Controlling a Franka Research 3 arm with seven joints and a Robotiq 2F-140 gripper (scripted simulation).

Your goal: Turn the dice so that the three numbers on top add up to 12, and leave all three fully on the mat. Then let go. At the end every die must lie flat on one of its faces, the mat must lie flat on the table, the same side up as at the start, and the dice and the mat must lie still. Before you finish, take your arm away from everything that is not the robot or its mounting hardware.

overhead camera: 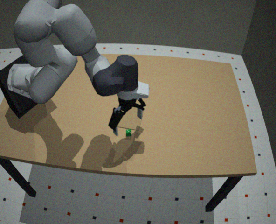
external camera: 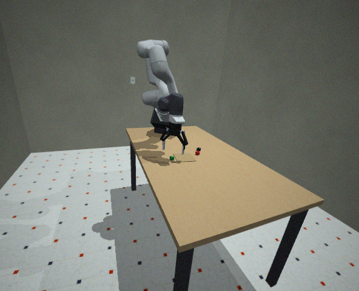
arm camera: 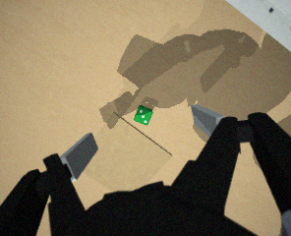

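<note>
The thin tan mat (overhead camera: pixel 131 125) (external camera: pixel 187 157) (arm camera: pixel 128 164) lies on the table, close to the wood's colour. A green die (overhead camera: pixel 128 132) (external camera: pixel 171 157) (arm camera: pixel 144 115) with white pips rests on the table just outside the mat's dark edge line; I cannot read its top number for certain. A red die (external camera: pixel 197 153) and a black die (external camera: pixel 198 149) sit close together off the mat's opposite side; the top view and the wrist view do not show them, and their pips are too small to read. My gripper (overhead camera: pixel 127 122) (external camera: pixel 173 148) (arm camera: pixel 143 128) is open and empty, above the mat and green die.
The wooden table (overhead camera: pixel 193 108) (external camera: pixel 236 188) (arm camera: pixel 32 84) carries all of this. Its near long edge in the top view lies beyond the green die. The arm's shadow falls across the table beside the green die. The arm's base stands at the table's left end in the top view.
</note>
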